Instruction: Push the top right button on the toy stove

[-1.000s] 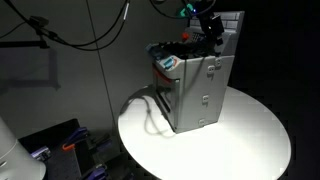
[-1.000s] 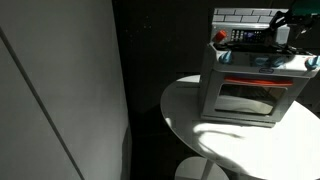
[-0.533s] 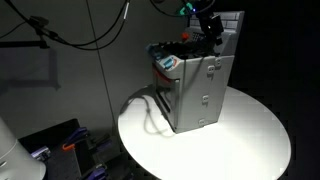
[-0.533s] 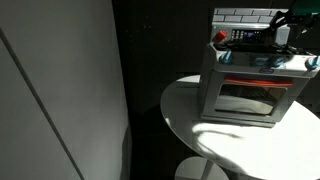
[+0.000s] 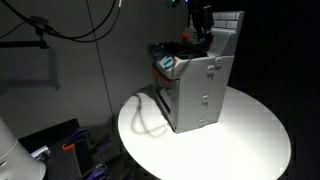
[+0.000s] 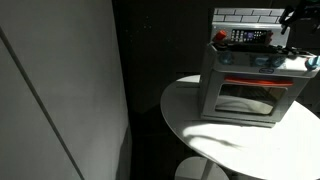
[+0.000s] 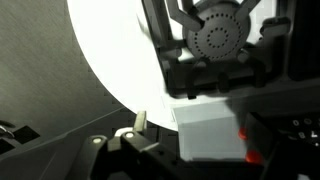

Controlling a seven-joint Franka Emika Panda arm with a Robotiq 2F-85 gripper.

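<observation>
White table [image 5: 250,135] extends beyond toy stove [image 5: 200,90].

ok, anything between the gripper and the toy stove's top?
Nothing visible. In an exterior view the gripper hangs above the toy stove, near its tiled back panel, with no object in the gap.

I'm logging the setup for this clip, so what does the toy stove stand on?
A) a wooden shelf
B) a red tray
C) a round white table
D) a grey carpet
C: in both exterior views the toy stove stands on a round white table.
</observation>
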